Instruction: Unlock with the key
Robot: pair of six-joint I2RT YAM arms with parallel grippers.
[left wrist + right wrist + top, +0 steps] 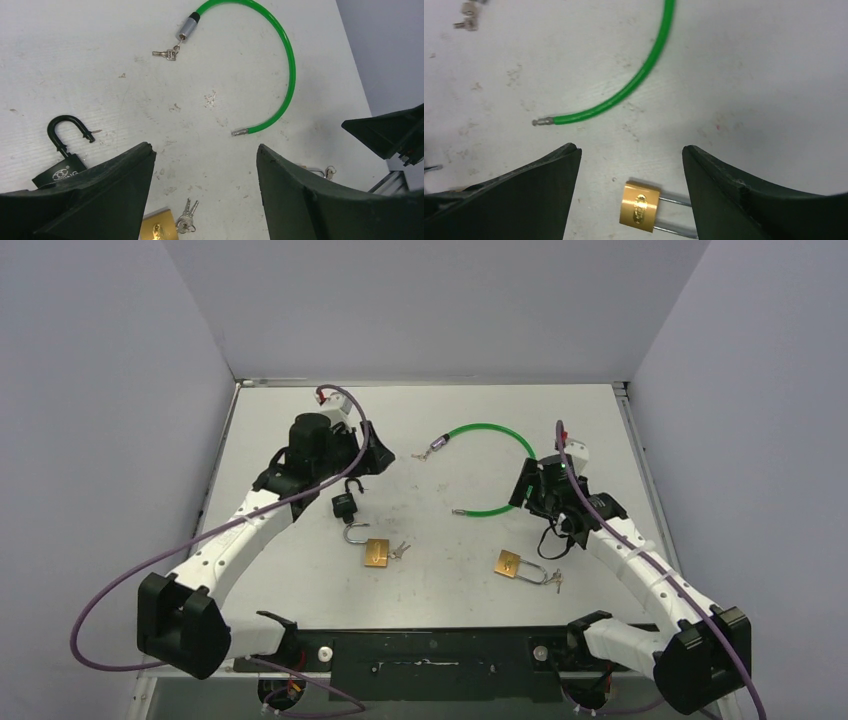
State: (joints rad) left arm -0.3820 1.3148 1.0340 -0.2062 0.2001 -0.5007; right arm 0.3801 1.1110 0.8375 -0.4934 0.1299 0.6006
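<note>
A green cable lock [505, 435] lies open in an arc, its metal barrel [187, 26] with a key [165, 53] in it and its free tip [540, 121] lying apart from the barrel. My right gripper [527, 495] hovers open by the cable, with a brass padlock [640, 206] on the table below its empty jaws. My left gripper [378, 455] is open and empty too, above the table. Beside it lie a black padlock [62, 165], one shackle end free, and a second brass padlock [157, 227] with keys [186, 217].
The right brass padlock [508, 564] has a long shackle with a small bunch of keys [553, 580] at its end. Grey walls close in the white table [430, 570] on three sides. The arms' base bar [430, 650] runs along the near edge.
</note>
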